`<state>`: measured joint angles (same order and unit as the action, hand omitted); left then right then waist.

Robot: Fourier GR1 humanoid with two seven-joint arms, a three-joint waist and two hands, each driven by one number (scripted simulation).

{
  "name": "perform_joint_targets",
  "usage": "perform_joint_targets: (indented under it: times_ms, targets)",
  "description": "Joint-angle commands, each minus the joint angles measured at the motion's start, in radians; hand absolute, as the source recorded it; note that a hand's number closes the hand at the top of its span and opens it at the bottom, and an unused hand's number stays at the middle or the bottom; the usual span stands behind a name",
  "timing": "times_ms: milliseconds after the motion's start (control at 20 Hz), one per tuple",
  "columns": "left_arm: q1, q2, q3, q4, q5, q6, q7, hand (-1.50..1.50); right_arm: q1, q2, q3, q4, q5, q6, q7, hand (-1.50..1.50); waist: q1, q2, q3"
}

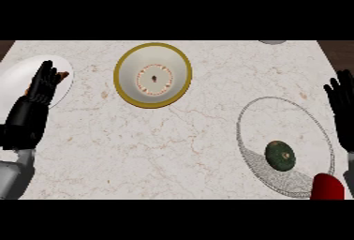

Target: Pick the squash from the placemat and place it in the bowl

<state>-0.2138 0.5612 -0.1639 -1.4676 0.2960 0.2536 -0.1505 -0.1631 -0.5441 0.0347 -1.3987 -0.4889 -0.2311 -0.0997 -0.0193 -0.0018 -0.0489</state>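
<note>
Pale marbled worktop (173, 150), seen steeply from above. Dark green squash (281, 155) lying on the round, light, mesh-patterned placemat (276, 112), near its centre, untouched by either robot hand. Yellow-rimmed bowl (153, 75) near the worktop's far edge, left of centre, well apart from the squash; white inside with a small ringed pattern at the bottom, nothing in it.

Left robot hand (43, 84) at the view's left edge, fingers straight and pointing up, holding nothing, overlapping a white plate (17, 77) with a small brown item (63, 74) just beside the fingertips. Right robot hand (342, 101) at the view's right edge, fingers likewise straight and up, holding nothing, just right of the placemat's rim and apart from the squash.

Red object (328, 187) at the lower right, overlapping the placemat's near edge; what it is, impossible to tell. Small grey shape (273, 42) at the far edge, cut off by the view.
</note>
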Motion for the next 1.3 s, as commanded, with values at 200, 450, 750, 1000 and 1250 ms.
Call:
perform_joint_targets:
  times_ms: [200, 450, 750, 1000, 1250]
  targets:
    - [-0.012, -0.022, 0.088, -0.009, 0.069, 0.023, 0.02, 0.0, -0.135, 0.14, 0.24, -0.269, 0.091, 0.009, -0.005, -1.5, 0.053, -0.008, 0.046]
    - [-0.01, -0.033, 0.108, 0.025, 0.095, 0.017, 0.034, 0.0, -0.034, 0.096, 0.255, -0.23, 0.509, -0.416, -0.069, -1.5, -0.008, -0.009, 0.044]
    - [-0.005, -0.022, 0.13, 0.025, 0.098, -0.003, 0.039, 0.0, 0.12, 0.096, 0.521, -0.446, 0.887, -0.577, 0.136, -1.5, -0.011, -0.01, 0.045]
    - [0.037, -0.004, 0.15, -0.009, 0.106, -0.001, 0.052, 0.0, 0.189, -0.049, 0.491, -0.533, 1.12, -0.482, 0.442, -1.5, -0.02, -0.018, 0.04]
    - [0.036, -0.005, 0.165, 0.003, 0.113, -0.01, 0.041, 0.0, 0.281, -0.192, 0.429, -0.741, 1.164, -0.26, 0.721, -1.5, -0.048, -0.018, 0.038]
